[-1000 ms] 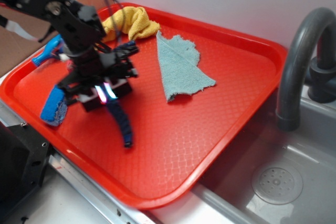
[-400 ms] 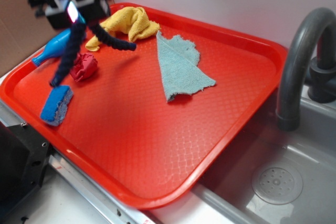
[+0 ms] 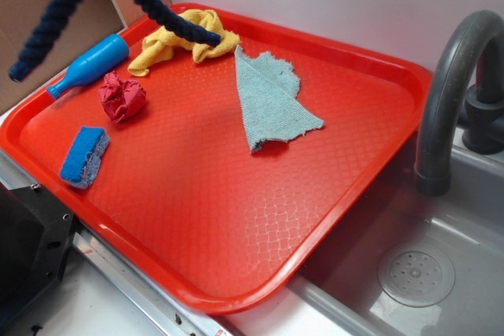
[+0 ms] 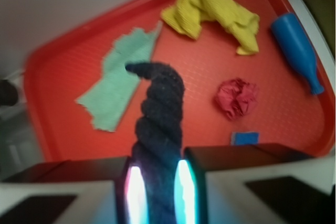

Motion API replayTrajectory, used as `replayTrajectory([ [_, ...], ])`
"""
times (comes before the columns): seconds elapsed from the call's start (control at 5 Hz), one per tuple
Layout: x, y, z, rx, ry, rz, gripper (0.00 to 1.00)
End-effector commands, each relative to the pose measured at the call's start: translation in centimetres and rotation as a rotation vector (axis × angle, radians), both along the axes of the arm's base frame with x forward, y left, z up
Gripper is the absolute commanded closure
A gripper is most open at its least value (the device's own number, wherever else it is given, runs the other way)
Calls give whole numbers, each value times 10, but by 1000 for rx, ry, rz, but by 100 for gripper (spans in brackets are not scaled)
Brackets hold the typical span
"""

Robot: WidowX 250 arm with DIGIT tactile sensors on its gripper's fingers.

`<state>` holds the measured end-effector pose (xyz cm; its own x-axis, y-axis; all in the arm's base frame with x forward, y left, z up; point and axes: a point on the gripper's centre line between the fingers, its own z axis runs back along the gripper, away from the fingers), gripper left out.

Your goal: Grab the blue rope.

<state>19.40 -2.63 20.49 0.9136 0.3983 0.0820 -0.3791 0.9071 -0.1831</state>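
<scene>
A red tray (image 3: pixel 331 186) held a yellow cloth (image 3: pixel 201 33), a light green cloth (image 3: pixel 272 104), a crumpled red rag (image 3: pixel 120 96), a blue bottle (image 3: pixel 90 64) lying on its side and a blue sponge (image 3: pixel 83 156). Beside it stood a grey faucet (image 3: pixel 453 92) over a sink (image 3: pixel 441 273).

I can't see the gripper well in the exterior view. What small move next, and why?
Probably just hold, jaws kept shut: the gripper is clamped on the thick navy twisted rope, and both rope ends hang clear above the red plastic tray.

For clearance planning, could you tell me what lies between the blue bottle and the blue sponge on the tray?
A crumpled red cloth lies between the blue bottle and the blue sponge, clearest in the exterior view.
</scene>
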Motion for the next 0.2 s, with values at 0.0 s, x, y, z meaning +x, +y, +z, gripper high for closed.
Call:
replayTrajectory([
  [0.0,12,9,-3,-44,113,-26,100],
])
